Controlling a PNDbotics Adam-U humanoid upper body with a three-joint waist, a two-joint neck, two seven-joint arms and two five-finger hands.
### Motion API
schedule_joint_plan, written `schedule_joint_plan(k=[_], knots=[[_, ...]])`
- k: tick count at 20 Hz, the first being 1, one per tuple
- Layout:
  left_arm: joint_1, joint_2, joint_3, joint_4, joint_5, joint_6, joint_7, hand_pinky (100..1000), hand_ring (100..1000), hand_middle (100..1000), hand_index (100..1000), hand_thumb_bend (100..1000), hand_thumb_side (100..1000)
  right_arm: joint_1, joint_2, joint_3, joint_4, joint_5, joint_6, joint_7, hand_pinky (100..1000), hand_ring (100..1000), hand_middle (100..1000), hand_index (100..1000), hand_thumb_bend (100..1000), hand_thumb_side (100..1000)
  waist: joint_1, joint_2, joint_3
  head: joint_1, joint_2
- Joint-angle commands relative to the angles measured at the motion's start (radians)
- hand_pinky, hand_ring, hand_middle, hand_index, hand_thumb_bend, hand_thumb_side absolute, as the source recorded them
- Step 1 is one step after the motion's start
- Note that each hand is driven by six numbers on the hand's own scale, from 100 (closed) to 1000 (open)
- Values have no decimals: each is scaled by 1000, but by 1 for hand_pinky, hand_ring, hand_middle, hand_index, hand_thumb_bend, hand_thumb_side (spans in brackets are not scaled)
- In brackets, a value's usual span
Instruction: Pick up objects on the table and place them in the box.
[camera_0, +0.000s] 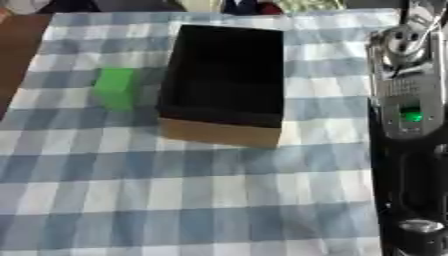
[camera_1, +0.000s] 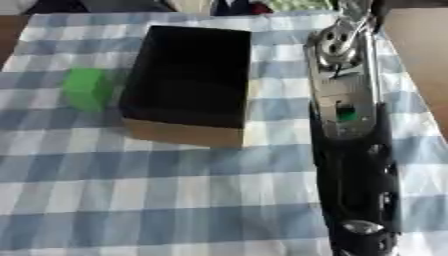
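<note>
Lying just left of open box (camera_0: 223, 85), green block (camera_0: 115, 88) awaits pickup; right arm (camera_1: 350, 125) extends alongside, hand state indiscernible

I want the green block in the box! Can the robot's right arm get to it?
Probably not easily. The green block sits left of the box, while the right arm is on the box's right side, so the box stands between them.

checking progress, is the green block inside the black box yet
No, the small green block sits on the checked tablecloth left of the black cardboard box.
</note>
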Motion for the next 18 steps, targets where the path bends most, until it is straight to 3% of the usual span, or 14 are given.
schedule_joint_plan(k=[1, 6, 10, 11, 12, 14, 15, 18], knots=[[-59, 71, -26, 87, -34, -71, -97, 377, 828, 815, 927, 506, 167, -15, 6, 5, -6, 14, -3, 4, 786, 837, 689, 872, 100, 552, 6, -24, -3, 9, 8], [-150, 68, -75, 200, -66, -146, -216, 440, 839, 834, 938, 603, 275, -15, 13, 8, -3, 19, -5, 8, 785, 838, 689, 873, 100, 552, 8, -29, -9, 21, 9], [-180, 63, -86, 242, -78, -174, -251, 440, 839, 834, 938, 603, 275, -14, 14, 8, -2, 20, -4, 7, 785, 838, 689, 873, 100, 552, 9, -30, -8, 22, 9], [-178, 67, -91, 250, -81, -179, -255, 591, 860, 866, 977, 737, 232, -14, 15, 10, -2, 20, -5, 8, 785, 838, 690, 873, 100, 554, 11, -29, -10, 25, 8], [-175, 78, -107, 267, -91, -186, -266, 595, 861, 867, 979, 739, 226, -14, 19, 13, -2, 20, -7, 10, 785, 838, 690, 873, 100, 554, 13, -29, -13, 30, 7], [-200, 75, -151, 311, -118, -195, -294, 623, 867, 868, 988, 738, 130, -12, 24, 14, -2, 20, -9, 11, 785, 838, 690, 874, 100, 555, 14, -31, -15, 33, 6], [-217, 66, -174, 334, -133, -194, -308, 683, 875, 880, 1000, 733, 100, -10, 25, 14, -2, 20, -9, 11, 785, 838, 690, 874, 100, 556, 15, -32, -15, 32, 6], [-263, 39, -218, 387, -178, -184, -357, 754, 885, 903, 1000, 741, 100, -7, 27, 15, -2, 20, -9, 11, 785, 838, 689, 874, 100, 556, 15, -35, -14, 34, 6]])
